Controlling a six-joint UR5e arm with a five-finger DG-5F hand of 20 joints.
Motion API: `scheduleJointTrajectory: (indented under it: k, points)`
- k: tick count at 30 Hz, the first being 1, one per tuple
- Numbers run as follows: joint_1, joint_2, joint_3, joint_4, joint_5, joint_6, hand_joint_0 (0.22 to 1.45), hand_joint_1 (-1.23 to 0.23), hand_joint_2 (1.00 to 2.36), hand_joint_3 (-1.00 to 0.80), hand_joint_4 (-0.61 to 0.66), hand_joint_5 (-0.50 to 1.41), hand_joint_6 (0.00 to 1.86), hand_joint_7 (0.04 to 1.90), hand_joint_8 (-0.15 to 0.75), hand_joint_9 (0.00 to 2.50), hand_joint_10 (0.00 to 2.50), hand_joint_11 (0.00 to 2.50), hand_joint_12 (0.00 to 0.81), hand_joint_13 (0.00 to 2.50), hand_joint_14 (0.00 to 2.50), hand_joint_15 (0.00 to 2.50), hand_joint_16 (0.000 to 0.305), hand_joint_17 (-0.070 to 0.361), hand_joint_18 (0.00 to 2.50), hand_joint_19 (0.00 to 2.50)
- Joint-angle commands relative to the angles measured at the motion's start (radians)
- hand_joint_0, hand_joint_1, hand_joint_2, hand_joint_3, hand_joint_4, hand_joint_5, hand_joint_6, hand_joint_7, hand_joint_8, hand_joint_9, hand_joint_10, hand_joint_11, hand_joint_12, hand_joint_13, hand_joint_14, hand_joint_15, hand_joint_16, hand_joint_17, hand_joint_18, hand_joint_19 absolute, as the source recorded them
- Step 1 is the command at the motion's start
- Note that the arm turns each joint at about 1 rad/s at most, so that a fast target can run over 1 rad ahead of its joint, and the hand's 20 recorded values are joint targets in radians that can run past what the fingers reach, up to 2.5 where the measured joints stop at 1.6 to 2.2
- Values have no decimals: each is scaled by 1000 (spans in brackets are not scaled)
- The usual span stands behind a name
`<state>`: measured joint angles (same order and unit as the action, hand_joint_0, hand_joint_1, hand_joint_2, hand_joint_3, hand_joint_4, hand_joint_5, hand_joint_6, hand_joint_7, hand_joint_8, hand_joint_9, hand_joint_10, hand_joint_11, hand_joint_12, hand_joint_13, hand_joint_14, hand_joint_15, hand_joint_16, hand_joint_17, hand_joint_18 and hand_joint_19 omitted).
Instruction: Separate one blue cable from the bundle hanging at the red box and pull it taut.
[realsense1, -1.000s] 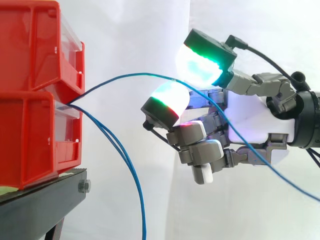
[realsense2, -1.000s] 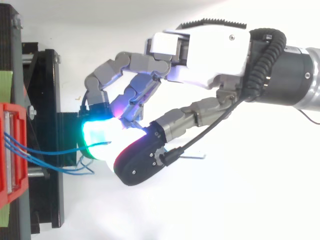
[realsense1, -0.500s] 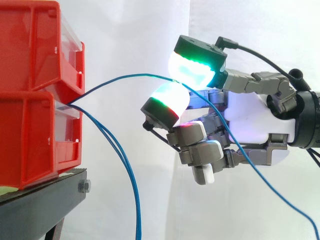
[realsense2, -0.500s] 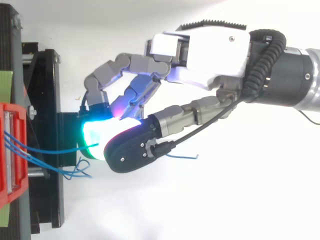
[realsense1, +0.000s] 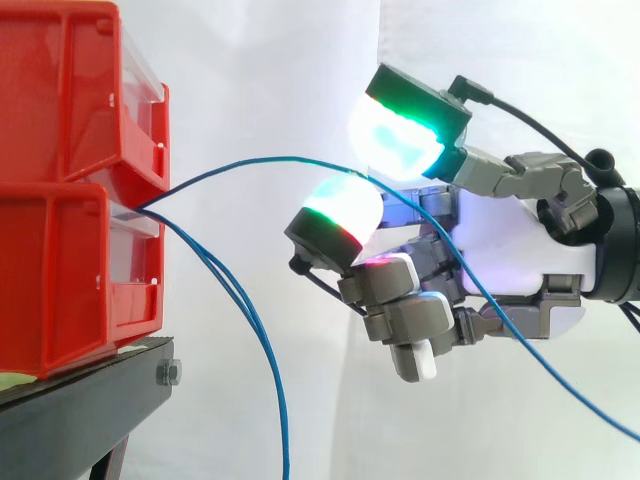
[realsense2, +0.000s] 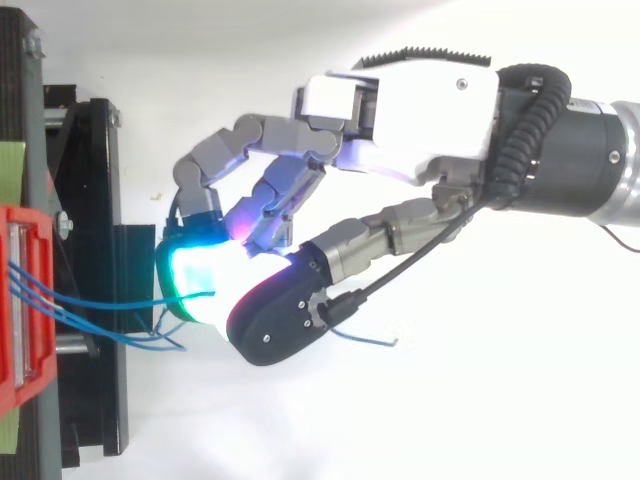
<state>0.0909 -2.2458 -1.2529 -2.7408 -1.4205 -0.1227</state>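
Observation:
Two stacked red bins (realsense1: 60, 270) stand at the left on a black stand (realsense1: 80, 410). Blue cables come out between the bins. One blue cable (realsense1: 250, 160) arcs up and to the right, passes between the glowing thumb pad (realsense1: 400, 135) and a green-white finger pad (realsense1: 340, 205), then slopes down past the palm to the lower right. My hand (realsense1: 510, 250) is curled round this cable, the other fingers folded below. Two more blue cables (realsense1: 260, 350) hang slack from the bins. From above, the hand (realsense2: 420, 110) hovers right of the bins (realsense2: 20, 300), and the cable's free end (realsense2: 375, 343) pokes out under the thumb.
The black stand (realsense2: 90, 200) juts out right of the bins, short of the fingertips. A white curtain lies behind, with open room right of and below the hand.
Half a second ago the thumb reached further left over the finger pad; it has drawn back up and right. The hand sits slightly lower, and the cable's trailing part has swung.

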Motion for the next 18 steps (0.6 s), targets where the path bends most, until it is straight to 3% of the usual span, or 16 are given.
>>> scheduleJointTrajectory:
  k: [1,8,10,18]
  points:
    - [1,0,0,-5,0,3,538,-572,1000,-500,138,-178,754,1133,329,869,11,1519,415,970,16,1414,53,120,862,882]
    - [1,0,0,-5,0,3,563,-693,1000,-500,131,-180,764,1154,324,866,12,1512,413,968,16,1414,52,117,862,888]
    - [1,0,0,-5,0,5,611,-709,1009,-392,125,-182,782,1147,313,862,13,1529,401,970,17,1406,50,113,866,881]
    - [1,0,0,-7,0,5,610,-711,1023,-175,54,-182,829,1174,315,866,12,1515,403,978,16,1410,50,112,872,879]
